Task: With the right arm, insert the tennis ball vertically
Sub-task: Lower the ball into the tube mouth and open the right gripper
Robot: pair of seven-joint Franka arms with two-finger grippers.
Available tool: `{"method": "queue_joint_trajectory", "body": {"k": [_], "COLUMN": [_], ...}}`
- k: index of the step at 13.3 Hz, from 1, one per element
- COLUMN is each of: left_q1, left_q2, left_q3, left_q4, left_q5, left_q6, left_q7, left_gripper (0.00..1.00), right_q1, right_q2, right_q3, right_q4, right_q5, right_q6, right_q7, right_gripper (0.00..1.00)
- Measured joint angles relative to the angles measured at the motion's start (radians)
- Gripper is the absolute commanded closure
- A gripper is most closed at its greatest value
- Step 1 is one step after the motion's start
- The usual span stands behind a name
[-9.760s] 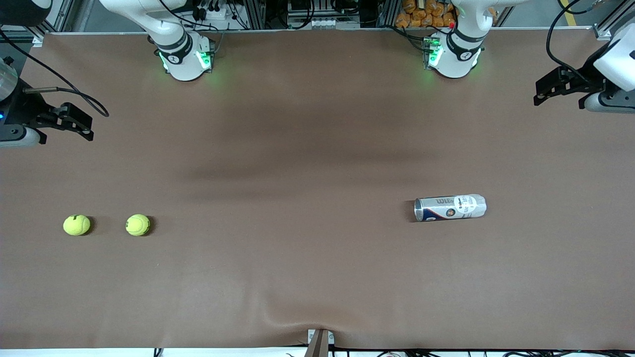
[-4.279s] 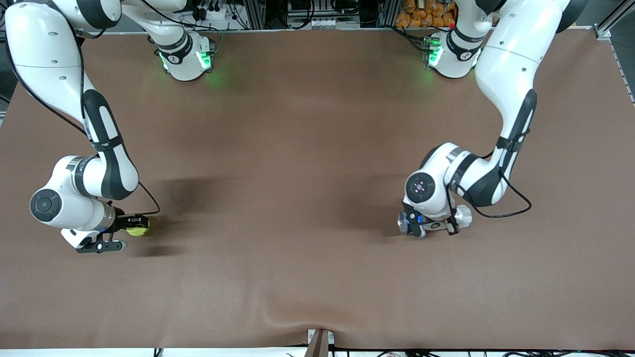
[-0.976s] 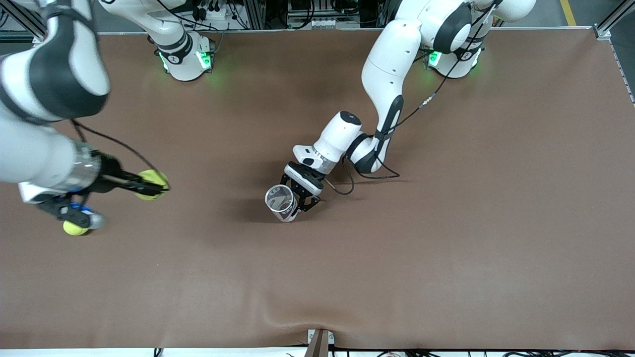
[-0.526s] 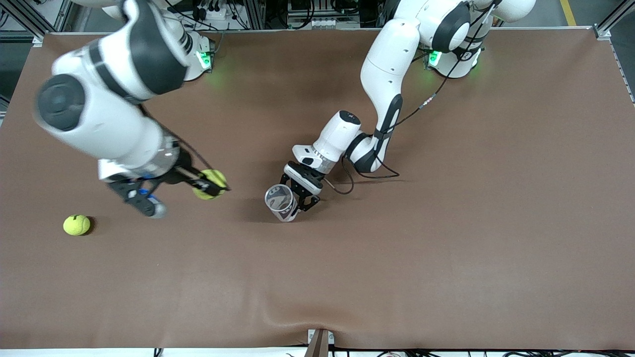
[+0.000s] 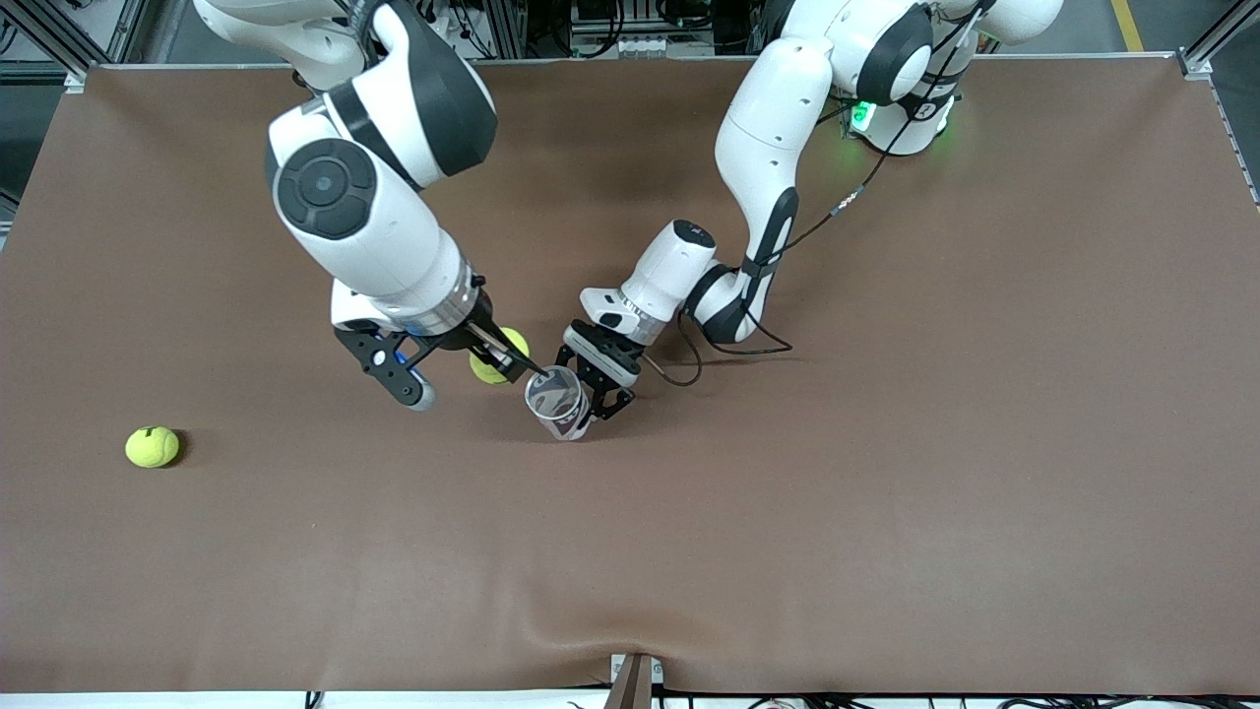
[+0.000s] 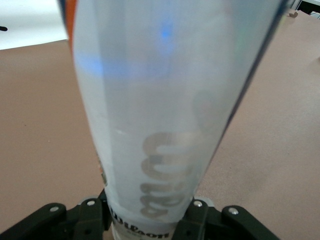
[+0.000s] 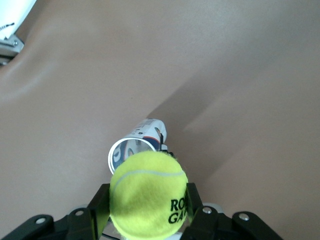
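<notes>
- Yellow-green felt marks the tennis ball (image 5: 497,354), which is clamped between the jaws of the right gripper (image 5: 504,362) and carried in the air just beside the open mouth of the can (image 5: 557,402)
- Clear plastic with printed lettering, the can is gripped low on its body by the jaws of the left gripper (image 5: 594,392) and is held upright near the middle of the worktop (image 5: 886,492), its open end facing up
- From the right wrist view, the tennis ball (image 7: 148,195) is seen filling the space between the jaws, with the can (image 7: 136,146) showing below and slightly off to one side, so the ball is judged not yet centred over the opening
- From the left wrist view, the can (image 6: 170,110) is seen rising straight away from the left gripper (image 6: 150,225), and no ball is visible inside it
- A second tennis ball (image 5: 152,446) is left lying on the worktop toward the right arm's end, well apart from both grippers
- Progress is judged as well advanced: the ball has been picked up and the can stood upright, while the final alignment over the mouth, the lowering and the release into the can are left to be done
- Care is judged to be needed at the rim, since the ball looks a close fit for the opening
</notes>
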Motion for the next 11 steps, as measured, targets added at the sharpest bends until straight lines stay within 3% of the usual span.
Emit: {"method": "queue_joint_trajectory", "body": {"k": [4, 11], "left_q1": [0.0, 0.0], "left_q2": [0.001, 0.001], "left_q3": [0.0, 0.001], "left_q4": [0.001, 0.001], "left_q5": [0.0, 0.0], "left_q6": [0.0, 0.0], "left_q7": [0.0, 0.0], "left_gripper": [0.49, 0.48], "right_q1": [0.059, 0.105], "right_q2": [0.029, 0.088], "right_q3": [0.0, 0.0], "right_q4": [0.0, -0.004], "right_q5": [-0.093, -0.149], "right_q6": [0.042, 0.044], "right_q7": [0.198, 0.291], "right_gripper": [1.0, 1.0]}}
